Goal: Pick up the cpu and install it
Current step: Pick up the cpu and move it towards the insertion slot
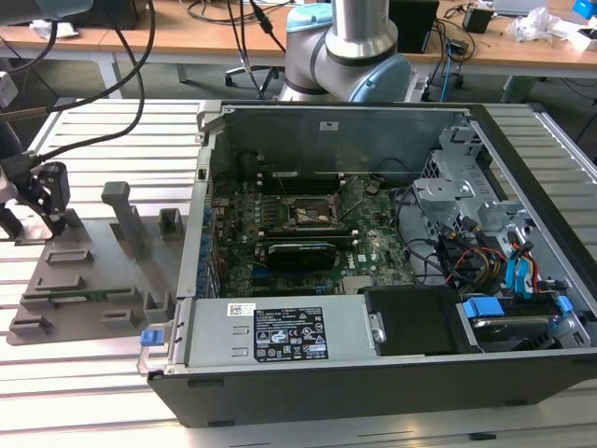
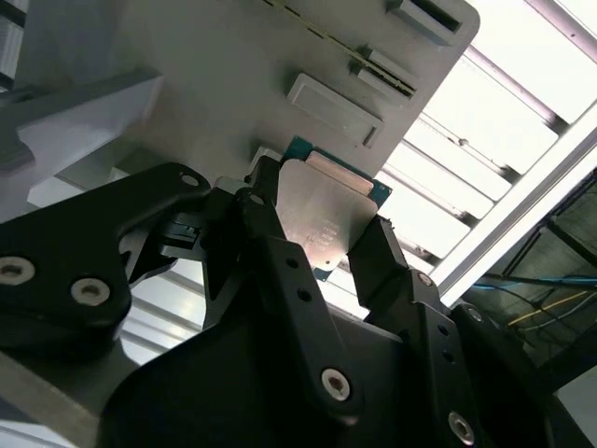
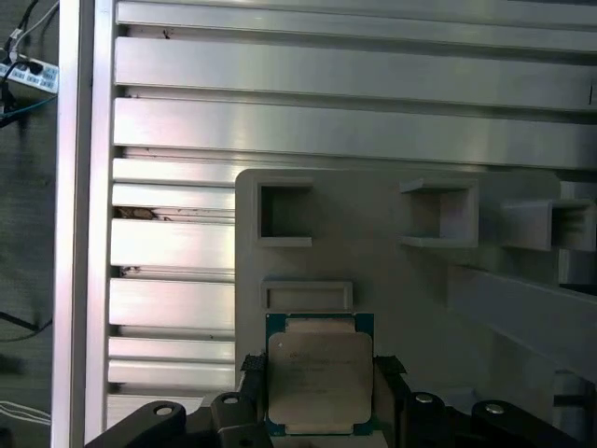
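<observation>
**A:** How many of each thing do you count?

**B:** One cpu (image 3: 320,383). One gripper (image 3: 320,371) with two black fingers (image 3: 388,373). One grey fixture plate (image 1: 93,271). One open computer case (image 1: 373,373), holding one motherboard (image 1: 280,252) with one square socket (image 1: 312,213).

**A:** Where is the cpu?

**B:** It is above the plate, which lies on the slatted worktop (image 1: 103,126) at the exterior view's left. That is well apart from the socket, near the middle of that frame. The gripper is clenched on the cpu: in both wrist views a finger presses against each of two opposite edges.

**A:** Is anything hidden or unclear?

**B:** The cpu does not rest on the plate but hangs above it. The fingers cover parts of its side edges, and the marks on its lid are too faint to make out. In the exterior view the gripper's rear part is cut off at the far left, and the arm (image 1: 359,37) is cut off by the upper edge.

**A:** Which way does it point?

**B:** It is held flat, its silver lid facing the wrist cameras and its green rim showing at the corners. It is nearly square, so it has no clear long axis. In the first wrist view its sides run square to the worktop's slats.
</observation>
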